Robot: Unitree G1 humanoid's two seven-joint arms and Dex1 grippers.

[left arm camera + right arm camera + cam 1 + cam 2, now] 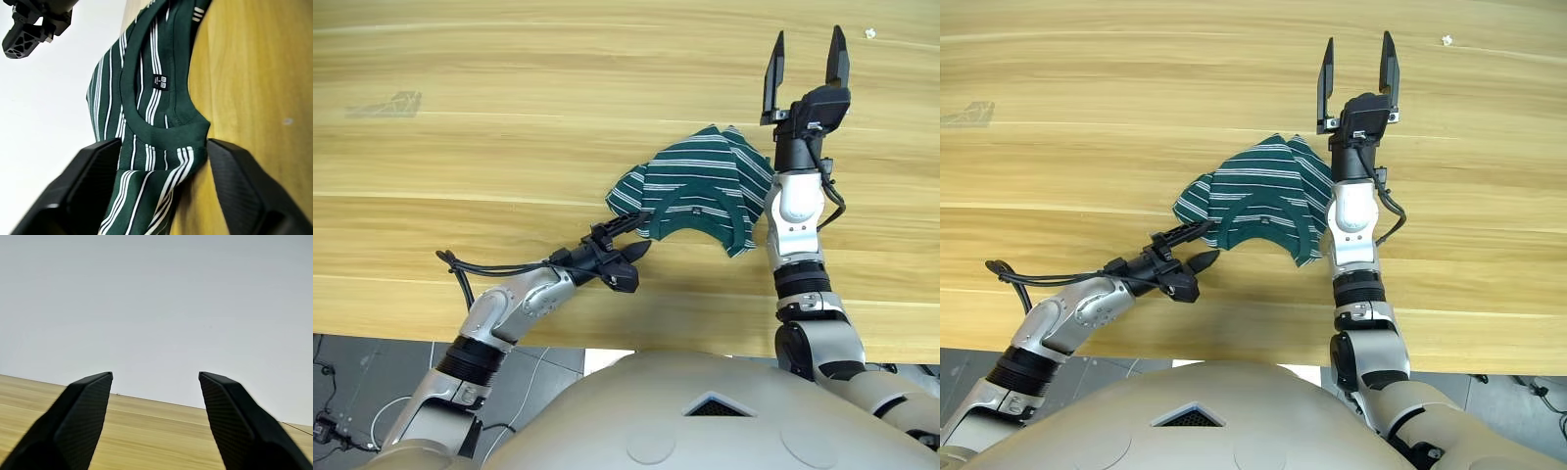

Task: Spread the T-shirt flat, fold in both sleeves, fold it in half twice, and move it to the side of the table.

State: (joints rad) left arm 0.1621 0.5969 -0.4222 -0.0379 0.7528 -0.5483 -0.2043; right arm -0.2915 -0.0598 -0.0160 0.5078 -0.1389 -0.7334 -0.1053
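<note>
Head views: a green, white-striped T-shirt (700,186) lies bunched on the wooden table (509,59), collar toward the near edge. The left gripper (649,230) lies low at the shirt's near left corner, jaws spread, with that corner of cloth at their mouth. The right gripper (809,39) stands raised just past the shirt's far right side, fingers pointing away from the robot, jaws wide apart and holding nothing; the shirt lies behind its wrist, not between the jaws. A small white speck (1446,40) sits on the table beyond the right jaws, and a grey mark (386,103) lies far to the left of the left gripper. Left wrist view: the two fingers (93,181) stand well apart, with a folded striped edge of the shirt between them. Bare table shows between the cloth and the right finger's inner face; the cloth is not pinched. The collar, with a small dark label, lies just ahead of the jaws. Right wrist view: the fingers (78,421) are spread, with bare table top showing in the gap ahead of them.
</note>
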